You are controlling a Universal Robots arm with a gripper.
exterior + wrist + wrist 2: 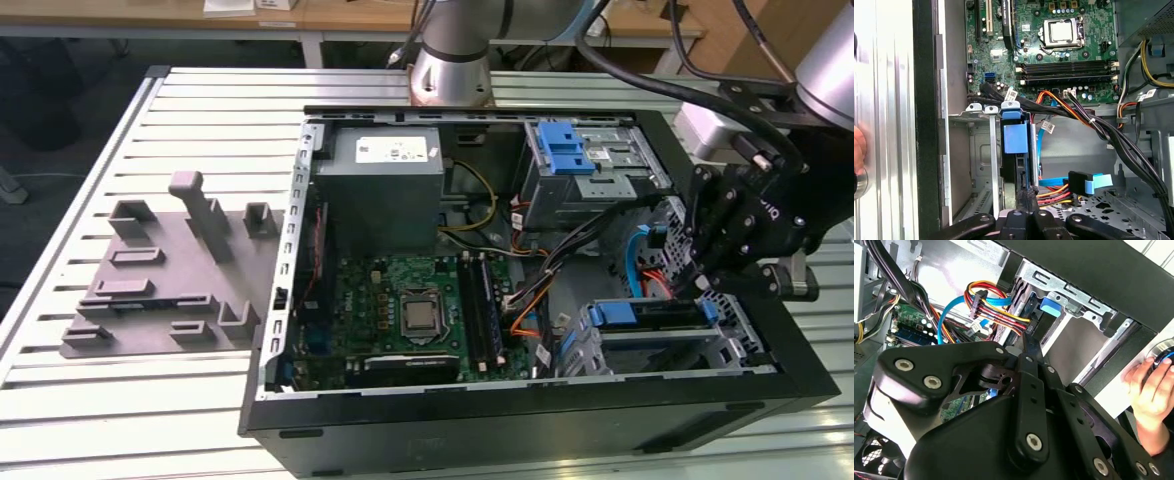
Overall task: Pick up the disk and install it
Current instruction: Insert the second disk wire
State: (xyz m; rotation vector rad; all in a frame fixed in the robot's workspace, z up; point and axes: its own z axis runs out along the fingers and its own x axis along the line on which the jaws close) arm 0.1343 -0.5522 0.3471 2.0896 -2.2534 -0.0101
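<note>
**Disk upright in the lower drive cage, gripper closed at its edge**

The open computer case (pixel 534 300) lies on its side on a slatted metal table (pixel 80 180), and everything below is placed against it. Outside the case, on the exterior view's left, sits a grey fixture plate (pixel 160 270). Inside, the motherboard (pixel 400 310) covers the floor, the grey power supply (pixel 380 185) sits at the far end, and an upper drive bay with blue latches (pixel 577 150) stands beside that. At the near corner on the exterior view's right is the lower drive cage (pixel 981 150). The disk (pixel 1016 145) stands on edge in this cage, blue carrier outward. The gripper (pixel 1026 197) has its fingers pinched together on the disk's edge. A person's hand (pixel 1149 395) rests outside the case wall.
</note>
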